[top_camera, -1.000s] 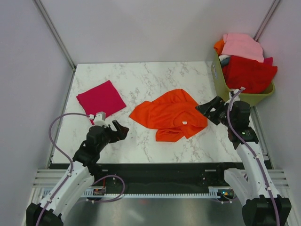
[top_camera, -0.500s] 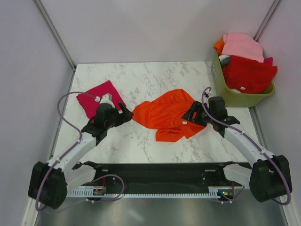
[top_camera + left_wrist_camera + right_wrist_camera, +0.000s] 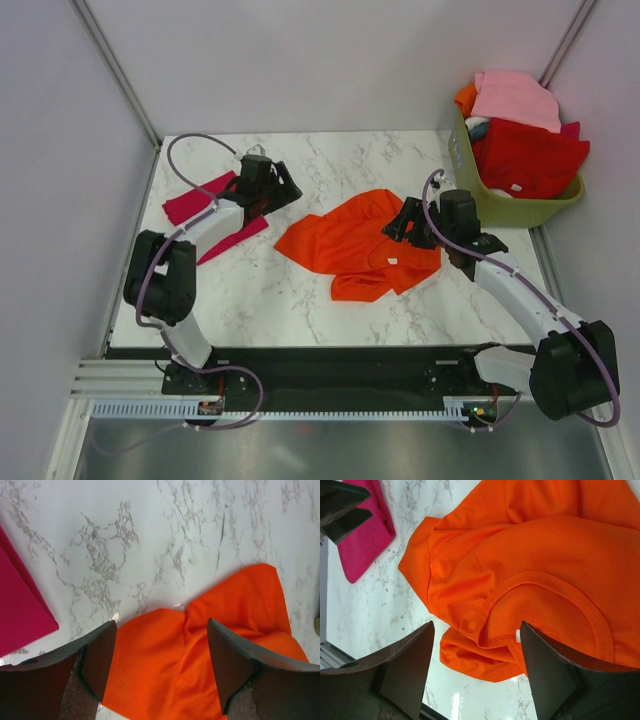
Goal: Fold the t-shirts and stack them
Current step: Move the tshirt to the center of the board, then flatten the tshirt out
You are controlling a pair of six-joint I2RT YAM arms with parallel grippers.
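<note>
The orange t-shirt (image 3: 355, 245) lies crumpled and unfolded near the middle of the marble table (image 3: 290, 300), its collar up and its small white neck tag (image 3: 393, 263) toward the near right side. The crimson-magenta t-shirt (image 3: 188, 203) lies folded flat at the far left, well apart from the orange one and partly hidden under the left arm. The left gripper (image 3: 283, 187) hovers between the two shirts, jaws spread wide and holding nothing. The right gripper (image 3: 398, 222) hangs over the orange shirt's right part, fingers likewise parted and empty. A green basket (image 3: 465, 165) of pink and red clothes stands at the far right.
</note>
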